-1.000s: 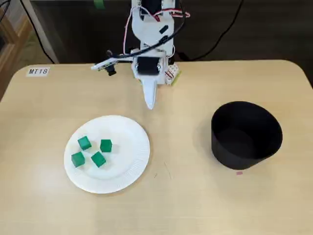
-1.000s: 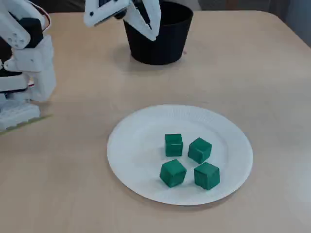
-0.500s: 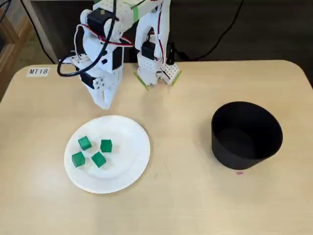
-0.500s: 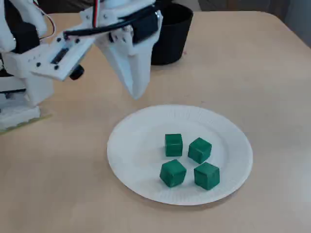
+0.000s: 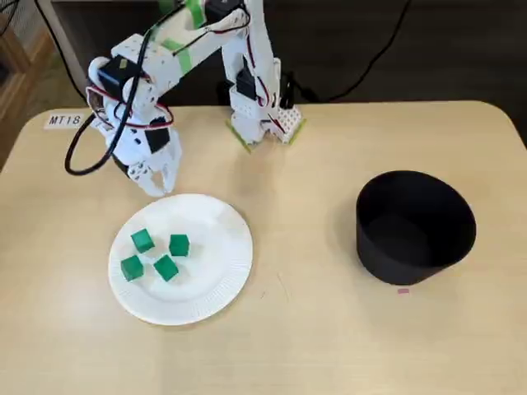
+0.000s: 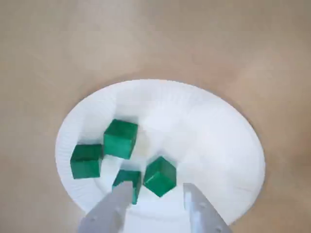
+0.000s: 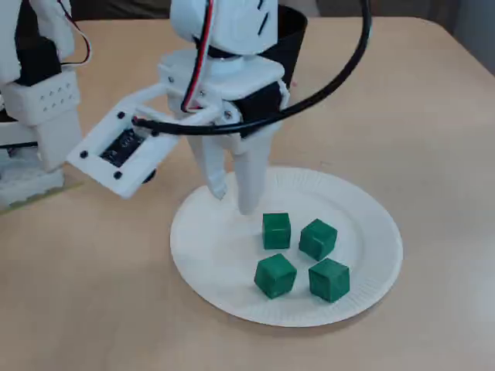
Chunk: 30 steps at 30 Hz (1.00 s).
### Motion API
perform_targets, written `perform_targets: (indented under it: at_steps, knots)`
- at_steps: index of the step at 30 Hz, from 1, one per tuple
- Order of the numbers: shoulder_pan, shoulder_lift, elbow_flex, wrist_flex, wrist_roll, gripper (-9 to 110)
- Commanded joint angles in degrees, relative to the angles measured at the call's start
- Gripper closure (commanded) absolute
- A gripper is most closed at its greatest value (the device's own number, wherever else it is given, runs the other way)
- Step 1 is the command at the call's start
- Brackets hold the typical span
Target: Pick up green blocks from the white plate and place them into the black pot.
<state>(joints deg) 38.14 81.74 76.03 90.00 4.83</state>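
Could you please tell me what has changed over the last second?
The arm swung from the table's middle toward the white plate, and the gripper now hangs open over its rim, holding nothing. The four green blocks, the plate and the black pot stayed put.

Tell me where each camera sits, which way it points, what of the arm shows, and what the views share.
A fixed view: high above the table, looking down on plate, pot and the whole arm with its open gripper.
Wrist view: rides the arm, looking down at the plate and four green blocks; only the fingertips show.
A fixed view: low beside the table, facing across the plate toward the pot; gripper and base show.
Shared: all show plate, green blocks, gripper.
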Motion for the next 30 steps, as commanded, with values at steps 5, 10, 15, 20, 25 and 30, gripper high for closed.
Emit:
perform_targets:
  at_steps: [5,10,15,20,25,30]
  knots:
    - [-0.7,-4.66,-5.89,1.23,0.88,74]
    - [-0.26,-9.49,-9.23,2.64,1.14,72]
    - [-0.26,-14.5,-14.06,2.64,1.14,73]
    - [-0.35,-18.81,-18.28,2.64,1.32,74]
    - [-0.7,-22.5,-21.8,2.64,1.23,74]
    - [-1.05,-25.93,-24.35,2.72,1.41,75]
